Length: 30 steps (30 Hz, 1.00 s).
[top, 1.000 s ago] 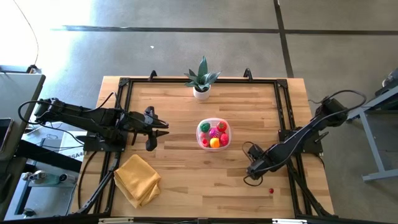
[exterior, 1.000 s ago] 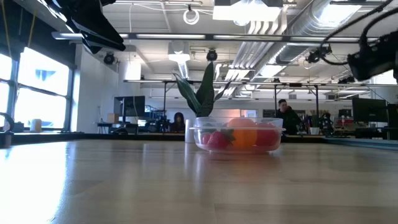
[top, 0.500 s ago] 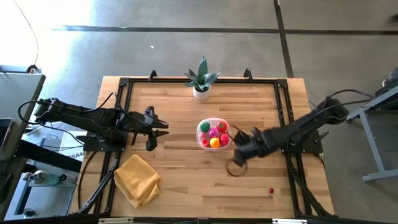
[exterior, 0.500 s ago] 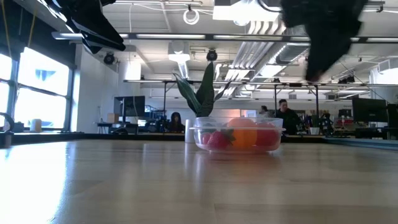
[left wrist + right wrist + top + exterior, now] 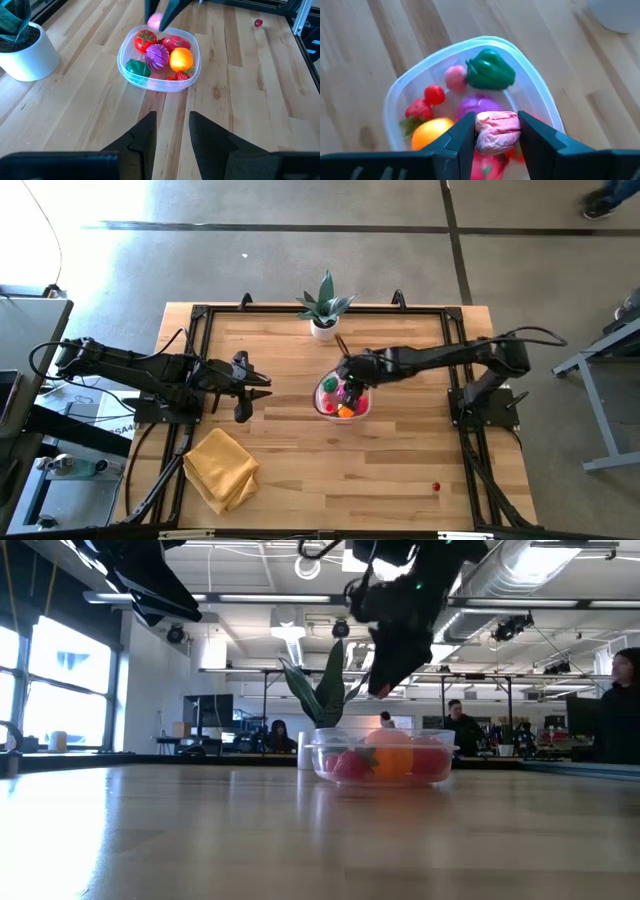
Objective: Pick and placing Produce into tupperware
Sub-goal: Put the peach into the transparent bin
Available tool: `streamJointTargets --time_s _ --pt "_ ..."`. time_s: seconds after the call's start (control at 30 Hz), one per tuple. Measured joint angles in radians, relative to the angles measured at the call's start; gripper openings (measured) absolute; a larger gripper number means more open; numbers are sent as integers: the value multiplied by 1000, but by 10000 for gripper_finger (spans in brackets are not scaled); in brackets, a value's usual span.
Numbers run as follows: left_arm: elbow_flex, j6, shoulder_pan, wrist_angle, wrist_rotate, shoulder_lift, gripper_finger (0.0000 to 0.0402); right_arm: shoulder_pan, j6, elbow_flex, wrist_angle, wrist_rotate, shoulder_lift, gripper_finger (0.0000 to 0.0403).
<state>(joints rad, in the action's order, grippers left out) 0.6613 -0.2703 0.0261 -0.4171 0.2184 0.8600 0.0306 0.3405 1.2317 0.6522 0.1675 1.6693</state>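
Note:
The clear tub (image 5: 322,402) stands mid-table, holding several toy pieces: a green one (image 5: 490,74), a purple one (image 5: 158,55), an orange one (image 5: 181,59) and red ones (image 5: 144,40). My right gripper (image 5: 496,125) hovers just above the tub (image 5: 540,95), shut on a pale pink piece (image 5: 495,136); the low view shows it (image 5: 381,690) well above the rim (image 5: 385,734). My left gripper (image 5: 262,387) waits open to the tub's left, touching nothing. One small red piece (image 5: 436,487) lies on the table near the near right corner. My right gripper pinches the pink piece (image 5: 495,142) between its two fingers (image 5: 462,135), one on each side. The fingers come from above, slanting down toward the tub. The piece is lifted clear, hanging over the produce inside the tub.
A potted green plant in a white pot (image 5: 324,315) stands at the far edge behind the tub. A folded yellow cloth (image 5: 220,468) lies near the near left corner. A black frame (image 5: 455,370) borders the table. Bare wood lies between tub and near edge.
My right arm has swung from low over the table's near right part up and toward the far left, ending above the tub with the pink piece in its fingers. The tub and its contents have stayed put.

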Motion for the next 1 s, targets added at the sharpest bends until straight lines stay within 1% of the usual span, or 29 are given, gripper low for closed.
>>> streamJointTargets --time_s 0.23,0.37,0.83,0.9,1.0 --pt "0 0 0 0 0 0 106 57 -67 32 -59 -72 123 124" --pt "0 0 0 0 0 0 106 62 -80 32 -82 -76 156 124" --pt "0 0 0 2 0 0 106 62 -114 30 -94 -75 178 124" --pt "0 0 0 2 0 0 106 62 -114 30 -97 -74 179 130" --pt "0 0 0 2 0 0 106 62 -115 30 -96 -64 179 153"
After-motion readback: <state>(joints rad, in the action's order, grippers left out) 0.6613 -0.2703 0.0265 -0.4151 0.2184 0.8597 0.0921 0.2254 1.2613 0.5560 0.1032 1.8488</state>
